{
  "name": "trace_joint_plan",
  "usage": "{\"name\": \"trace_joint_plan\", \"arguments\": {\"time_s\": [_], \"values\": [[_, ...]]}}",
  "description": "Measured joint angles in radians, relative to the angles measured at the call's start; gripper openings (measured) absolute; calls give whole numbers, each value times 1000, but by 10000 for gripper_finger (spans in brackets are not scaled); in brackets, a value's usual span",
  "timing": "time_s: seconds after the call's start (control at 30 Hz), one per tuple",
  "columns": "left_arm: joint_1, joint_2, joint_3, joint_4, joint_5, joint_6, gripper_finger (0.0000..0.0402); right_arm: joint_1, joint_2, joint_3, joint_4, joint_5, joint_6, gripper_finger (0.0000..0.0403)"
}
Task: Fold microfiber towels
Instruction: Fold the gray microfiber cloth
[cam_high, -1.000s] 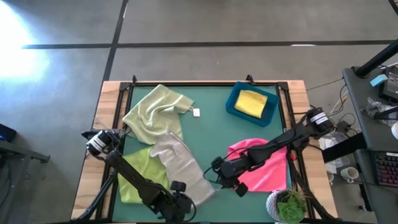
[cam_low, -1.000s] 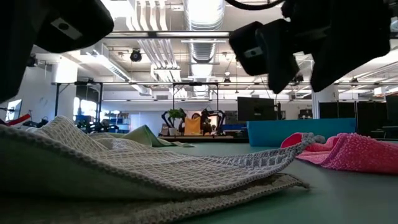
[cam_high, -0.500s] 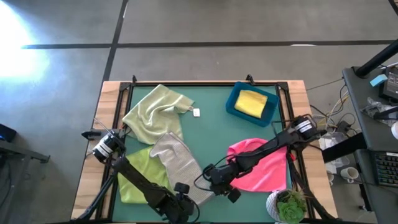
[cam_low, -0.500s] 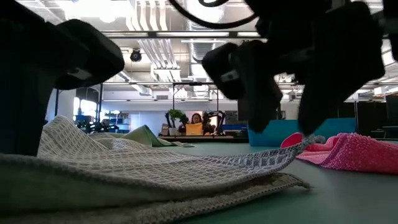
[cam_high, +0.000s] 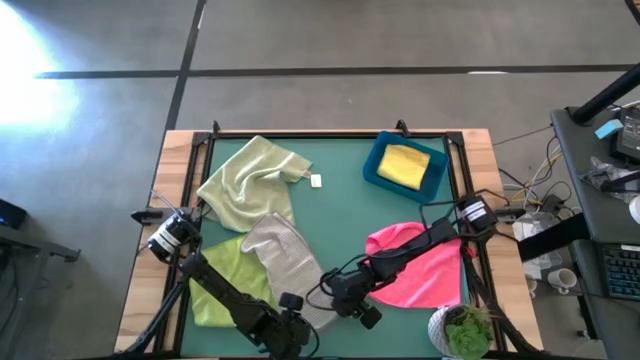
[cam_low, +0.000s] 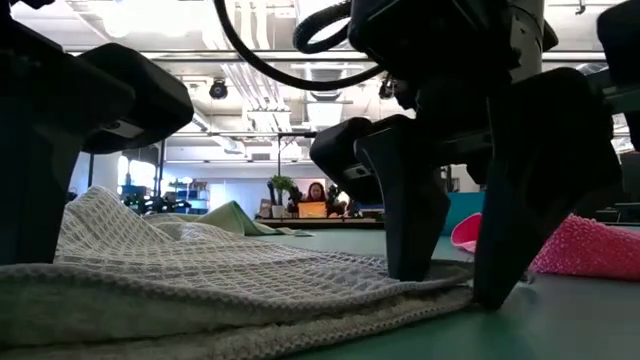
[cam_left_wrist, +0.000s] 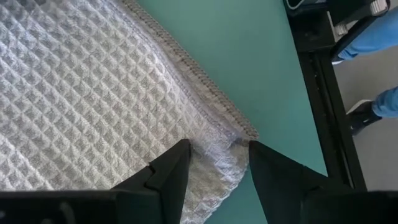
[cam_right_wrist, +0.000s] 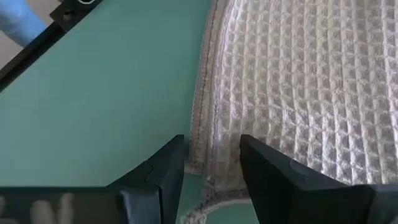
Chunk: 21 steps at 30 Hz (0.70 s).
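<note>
Waffle-weave light grey microfiber towel (cam_high: 285, 265) lies in the lower middle of the high view, overlapping the lime green towel (cam_high: 225, 280) at lower left. That grey one is what both my arms are on. My right gripper (cam_high: 345, 300) sits at its lower right corner, fingers apart and astride the hemmed edge; in the right wrist view the stitched border runs up between my two dark fingers (cam_right_wrist: 155, 177). My left gripper (cam_high: 285, 322) is at the bottom edge of the same cloth, also spread, with a corner bunched between its tips in the left wrist view.

I judge this cloth light, limp and easily creased, with a grippy texture that should not slip once pinched. It has no stiffness, so it will sag and drag unless I lift both corners together. The doubled hem at the corners is the best hold.

Elsewhere in the high view, the pale green towel (cam_high: 250, 180) is crumpled at upper left, the hot pink towel (cam_high: 420, 265) lies at lower right under my right arm, and the yellow towel (cam_high: 403, 165) rests folded in the blue rectangular bin (cam_high: 372, 165) at upper right.
</note>
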Motion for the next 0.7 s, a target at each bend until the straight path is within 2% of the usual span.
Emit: {"name": "trace_joint_plan", "arguments": {"time_s": [0.13, 0.23, 0.33, 0.47, 0.57, 0.7], "values": [[2, 1, -1, 0, 2, 0, 154, 0, 18, 18, -1, 0, 16, 142], [7, 2, -1, -5, 8, -25, 142, 0, 26, 26, -6, 3, 55, 120], [13, 2, -2, -7, 9, -88, 111, -1, 27, 30, -10, 11, 60, 79], [14, 2, -3, -13, 8, -107, 50, -1, 27, 30, -13, 7, 85, 21], [14, 3, -4, -12, 3, -135, 10, -1, 15, 29, -25, 7, 116, 13], [15, -4, -5, -5, 7, -240, 8, 1, -23, 23, -61, 6, 166, 10]]}}
